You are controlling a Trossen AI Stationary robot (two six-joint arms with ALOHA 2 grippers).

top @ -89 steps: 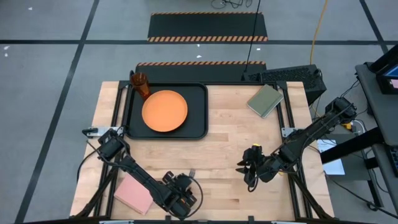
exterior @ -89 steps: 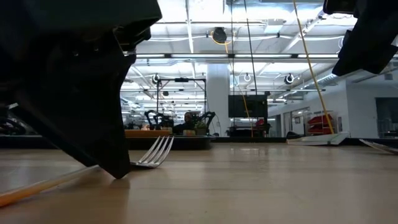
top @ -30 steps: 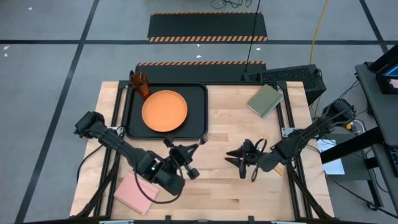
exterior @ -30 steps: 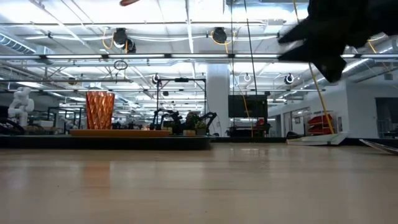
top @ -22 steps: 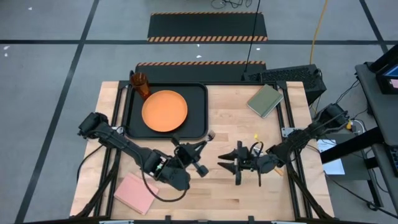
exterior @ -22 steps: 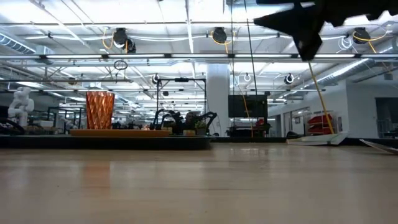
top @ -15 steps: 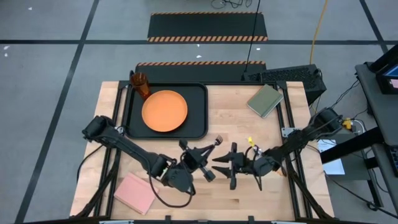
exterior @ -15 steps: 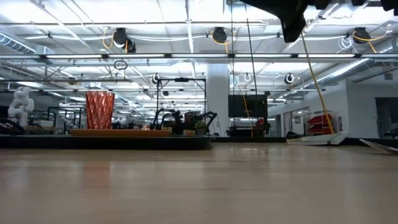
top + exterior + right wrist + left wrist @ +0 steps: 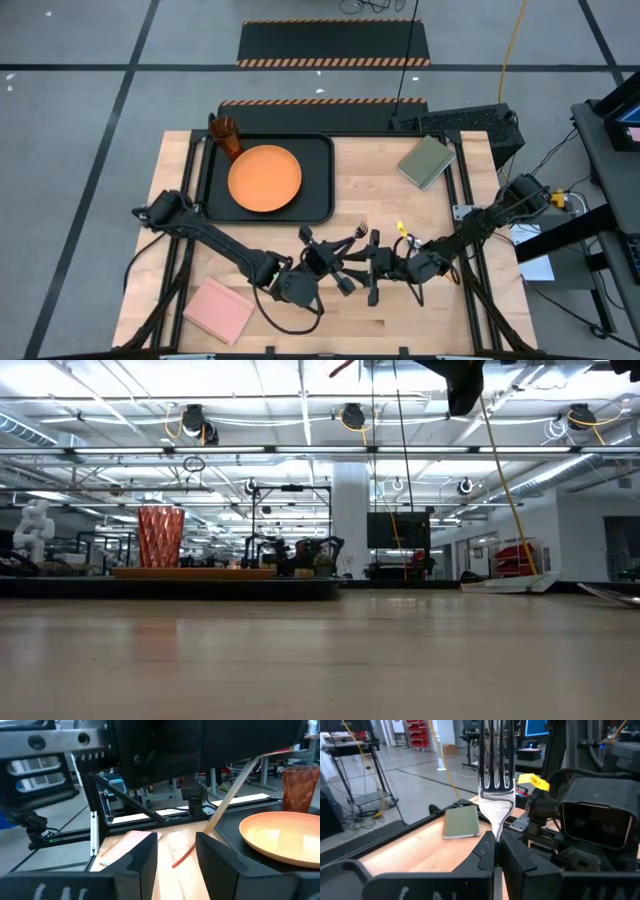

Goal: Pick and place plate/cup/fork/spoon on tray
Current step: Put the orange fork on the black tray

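Observation:
My left gripper (image 9: 343, 250) is over the middle of the table's near half, shut on the fork (image 9: 496, 775), whose silver tines (image 9: 360, 228) stick out past the fingertips. My right gripper (image 9: 175, 855) faces it at close range and is open. Its fingers stand on either side of the fork's orange handle end (image 9: 179, 862) with a gap on both sides. The orange plate (image 9: 265, 178) lies on the black tray (image 9: 322, 205). The cup (image 9: 226, 136) stands upright at the tray's far left corner. The spoon is partly in view at the table's right. My left gripper pinches the fork's neck (image 9: 493, 826), just below the tines, between its two shut fingers. The fork lies along the fingers, its tines pointing on past their tips toward the table's far right. The handle (image 9: 227, 790) slants back below the gripper, and the fork is lifted clear of the table.
An olive-green pad (image 9: 427, 160) lies at the table's far right, and a pink pad (image 9: 215, 310) near the front left corner. A black device (image 9: 470, 122) sits just beyond the far right edge. Bare wood lies between the tray and the arms.
My left gripper has carried the fork toward the table's right, clear of the wood. My right gripper has risen and moved toward the table's left, so the two now meet at mid-table. The fork's handle end now stands between the right fingers.

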